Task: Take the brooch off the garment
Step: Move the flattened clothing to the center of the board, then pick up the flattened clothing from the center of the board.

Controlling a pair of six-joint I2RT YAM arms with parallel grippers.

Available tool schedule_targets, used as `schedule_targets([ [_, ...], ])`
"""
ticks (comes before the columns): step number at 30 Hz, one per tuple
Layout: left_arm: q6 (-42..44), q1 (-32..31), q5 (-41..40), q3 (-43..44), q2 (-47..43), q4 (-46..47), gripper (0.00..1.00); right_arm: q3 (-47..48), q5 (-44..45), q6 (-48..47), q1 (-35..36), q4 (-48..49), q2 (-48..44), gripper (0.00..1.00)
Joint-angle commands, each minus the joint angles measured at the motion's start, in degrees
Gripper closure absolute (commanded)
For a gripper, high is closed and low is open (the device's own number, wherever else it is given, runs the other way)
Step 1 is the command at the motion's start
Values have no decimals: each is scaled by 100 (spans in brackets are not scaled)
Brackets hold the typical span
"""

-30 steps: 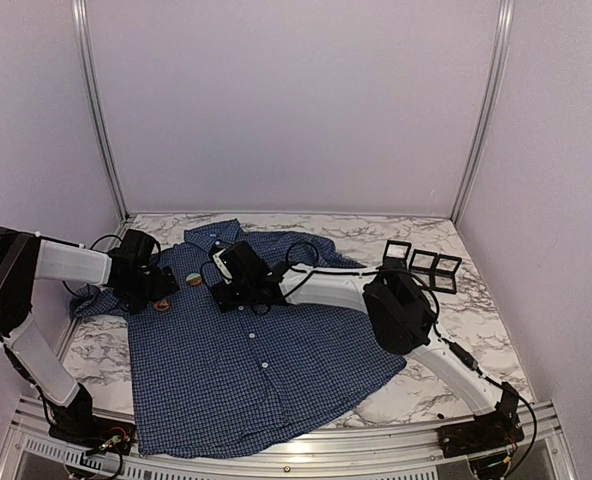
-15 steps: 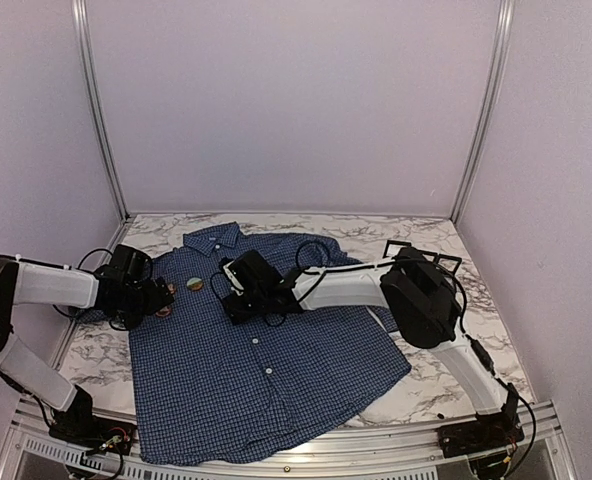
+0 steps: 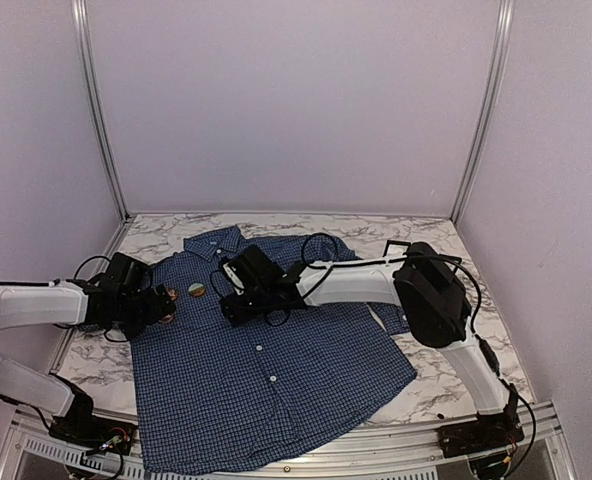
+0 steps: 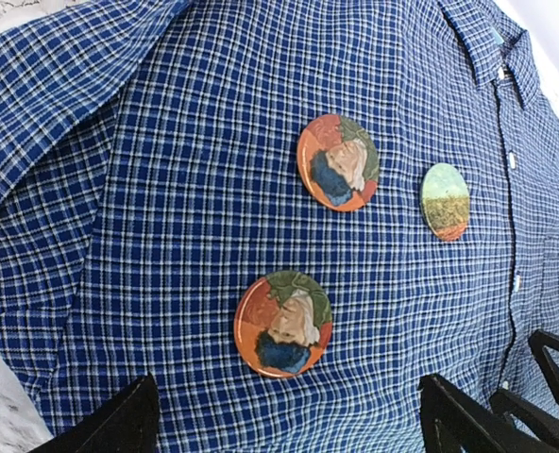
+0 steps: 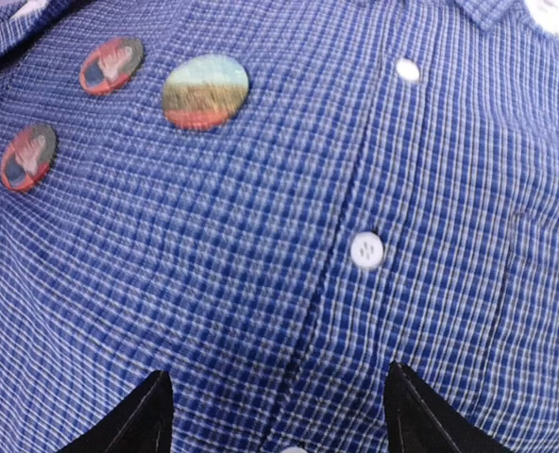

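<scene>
The garment (image 3: 276, 370), a dark blue checked shirt, lies flat on the marble table. Three round brooches are pinned on its chest. Two are orange-red (image 4: 282, 324) (image 4: 337, 161) and one is green-and-orange (image 4: 446, 201). My left gripper (image 4: 289, 429) is open just above the cloth, its fingertips (image 4: 133, 420) either side of the nearest orange-red brooch and not touching it. In the top view it sits at the shirt's left shoulder (image 3: 162, 303). My right gripper (image 5: 279, 411) is open over the button placket, by a white button (image 5: 366, 249). The brooches (image 5: 205, 91) lie beyond it.
The marble table (image 3: 96, 350) shows around the shirt. Small black frames (image 3: 394, 246) stand at the back right, partly hidden by my right arm's elbow (image 3: 431, 295). Black cables loop by the left arm (image 3: 86, 268). White walls and metal posts enclose the table.
My left arm has moved its gripper forward, in line with the brooches. My right gripper has shifted forward along the placket. The shirt has slid a little forward-right.
</scene>
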Motion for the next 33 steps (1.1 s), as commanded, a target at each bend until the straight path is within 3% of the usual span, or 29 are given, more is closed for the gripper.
schedule_targets([
  [1,129,-16,-124,336,-255,-462,1,1314,-25,-83,-1,-439,406,26],
  [8,420,-12,-7,930,-40,-617,1,2957,70,-342,-61,-811,1483,25],
  [16,685,-3,162,1460,399,-611,1,3141,386,-714,-63,-328,1846,22],
  [24,737,0,254,1616,670,-474,1,3287,691,-907,17,-502,2205,23],
  [29,758,-2,232,1649,720,-481,1,3167,737,-872,74,-740,2294,29],
  [33,729,-6,230,1642,727,-483,1,2964,569,-733,78,-859,2235,44],
])
